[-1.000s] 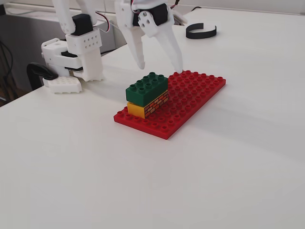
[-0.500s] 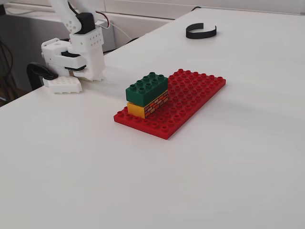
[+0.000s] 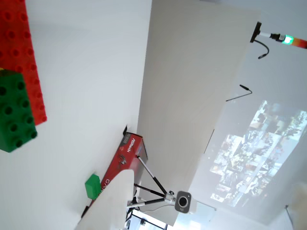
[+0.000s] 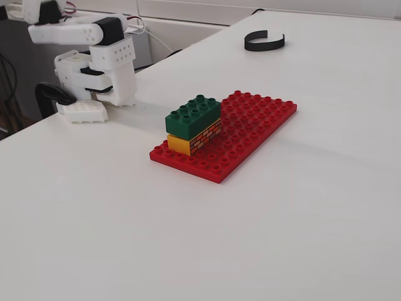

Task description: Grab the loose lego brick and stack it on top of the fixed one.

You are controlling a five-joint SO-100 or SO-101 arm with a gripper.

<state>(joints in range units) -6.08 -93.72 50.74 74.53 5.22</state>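
Observation:
The dark green loose lego brick (image 4: 193, 114) sits squarely on top of the yellow fixed one (image 4: 194, 139), whose brick-wall side faces the fixed view. Both stand on the near left part of the red baseplate (image 4: 257, 122). In the wrist view the green brick (image 3: 14, 112) shows at the left edge over the baseplate (image 3: 21, 52), with only a sliver of yellow above it. My gripper (image 4: 81, 111) is raised above the table, out of the fixed view, well apart from the stack. It holds nothing, and one white finger (image 3: 108, 206) shows as a single blade.
The folded arm's white body (image 4: 103, 59) stands at the table's back left corner. A black curved band (image 4: 264, 41) lies at the back. The wrist view shows a red box (image 3: 125, 160), a small green object (image 3: 92, 186) and a camera on a tripod (image 3: 183, 201).

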